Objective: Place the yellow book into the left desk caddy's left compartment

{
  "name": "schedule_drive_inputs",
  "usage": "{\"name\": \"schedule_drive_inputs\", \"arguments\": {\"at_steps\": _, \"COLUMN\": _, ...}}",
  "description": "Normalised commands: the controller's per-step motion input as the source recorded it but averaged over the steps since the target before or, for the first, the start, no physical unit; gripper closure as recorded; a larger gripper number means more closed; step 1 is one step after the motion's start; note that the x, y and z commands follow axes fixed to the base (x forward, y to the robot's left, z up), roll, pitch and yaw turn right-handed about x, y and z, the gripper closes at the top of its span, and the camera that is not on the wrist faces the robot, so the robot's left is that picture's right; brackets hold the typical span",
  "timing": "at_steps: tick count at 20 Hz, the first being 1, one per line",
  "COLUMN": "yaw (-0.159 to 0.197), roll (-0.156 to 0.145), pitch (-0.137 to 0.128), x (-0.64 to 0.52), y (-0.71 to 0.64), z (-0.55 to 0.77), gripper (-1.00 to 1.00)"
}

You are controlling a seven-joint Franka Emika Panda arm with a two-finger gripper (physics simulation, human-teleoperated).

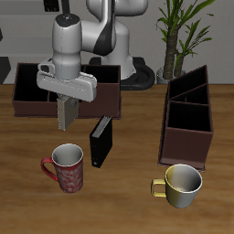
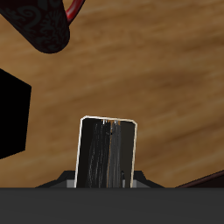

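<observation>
My gripper (image 1: 65, 117) is shut on the yellow book (image 1: 64, 111), a thin grey-tan book with pale edges, and holds it upright above the table. In the wrist view the book (image 2: 107, 150) stands between my fingers, and my gripper (image 2: 106, 182) shows only at the frame edge. The right desk caddy (image 1: 203, 137) is a dark maroon box seen end-on across the table from my gripper. Its large square compartment (image 1: 187, 121) lies nearer the front edge and its divided section (image 1: 187, 89) farther back. Both look empty.
A black upright book (image 1: 101, 142) (image 2: 12, 114) stands just beside my gripper. A red patterned mug (image 1: 67, 168) (image 2: 45, 22) sits in front of it. A yellow mug (image 1: 181, 184) stands before the right desk caddy. A long low caddy (image 1: 27, 102) lies behind my gripper.
</observation>
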Motion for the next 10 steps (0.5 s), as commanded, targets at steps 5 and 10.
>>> {"name": "schedule_drive_inputs", "arguments": {"at_steps": 5, "yaw": 0.06, "roll": 0.022, "pitch": -0.057, "x": -0.02, "y": 0.36, "z": 0.64, "gripper": 1.0}}
{"name": "schedule_drive_inputs", "arguments": {"at_steps": 10, "yaw": 0.056, "roll": 0.022, "pitch": -0.028, "x": -0.14, "y": 0.35, "z": 0.53, "gripper": 1.0}}
